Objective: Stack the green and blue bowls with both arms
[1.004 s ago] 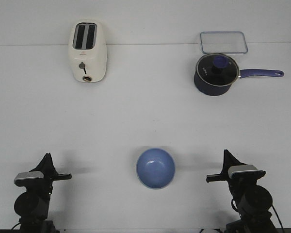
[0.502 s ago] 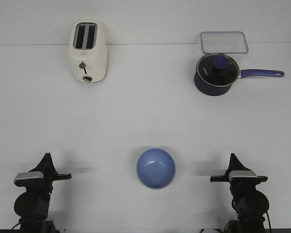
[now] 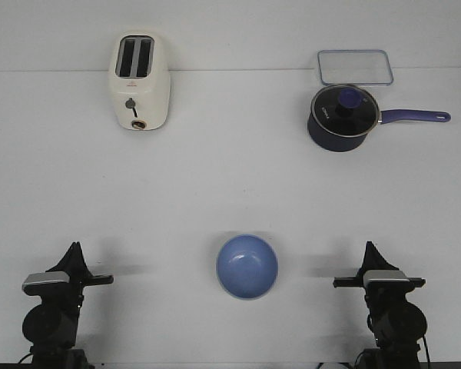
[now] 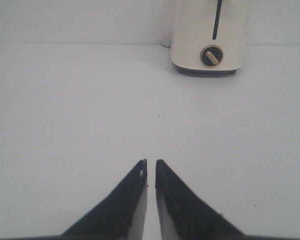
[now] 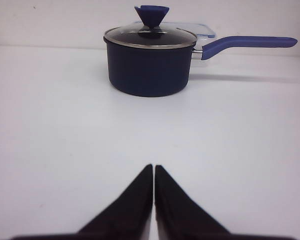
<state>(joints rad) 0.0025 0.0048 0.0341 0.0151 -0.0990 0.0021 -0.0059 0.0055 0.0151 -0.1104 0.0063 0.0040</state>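
Fingers [image 4: 151, 165] of the left gripper [image 3: 75, 250] stood almost together at the near left edge of the table [image 3: 215, 177], only a thin slit between the tips, gripping nothing. Mirrored at the near right edge by the right gripper [image 3: 369, 250], fingers [image 5: 154, 170] pressed tip to tip, likewise empty. Both pointed away over bare white surface.

Between the two arms, a little farther out: periwinkle blue bowl [image 3: 247, 266], upright, mouth up, well apart from either gripper. Could not tell from the front view whether a second bowl sat beneath it; no green rim seen.

Far left, near the back edge: cream toaster [image 3: 139, 81], two slots on top, lever and brass-ringed knob facing the robot; caught also in the left wrist view [image 4: 211, 36]. Far right: dark blue saucepan [image 3: 342, 118] under a glass lid, handle stretched rightward, straight ahead of the right fingers [image 5: 149, 60]. Just behind the saucepan: clear rectangular container [image 3: 354, 67], blue-rimmed, close against the back edge.
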